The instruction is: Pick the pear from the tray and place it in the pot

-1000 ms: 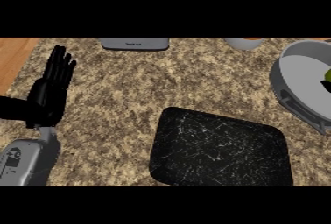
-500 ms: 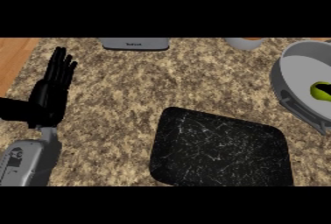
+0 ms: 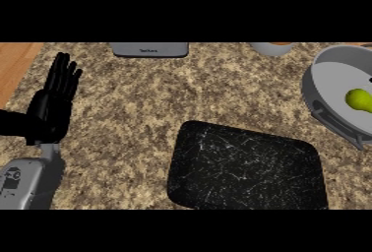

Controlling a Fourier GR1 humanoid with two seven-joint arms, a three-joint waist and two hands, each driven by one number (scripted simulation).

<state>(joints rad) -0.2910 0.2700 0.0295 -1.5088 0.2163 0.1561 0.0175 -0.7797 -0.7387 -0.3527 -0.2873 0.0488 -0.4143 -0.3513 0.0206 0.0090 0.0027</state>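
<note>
Head view, pear (image 3: 358, 100) on its side in pot (image 3: 327, 74), left hand (image 3: 54, 101) fingers straight.

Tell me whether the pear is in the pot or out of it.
In. The green pear lies inside the grey pot at the right edge, and the black tray holds nothing.

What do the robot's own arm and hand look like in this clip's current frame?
Only the left side shows: a black left hand with slim fingers and a thumb, on a light grey forearm carrying a small dark marking. The right hand is out of view.
</note>
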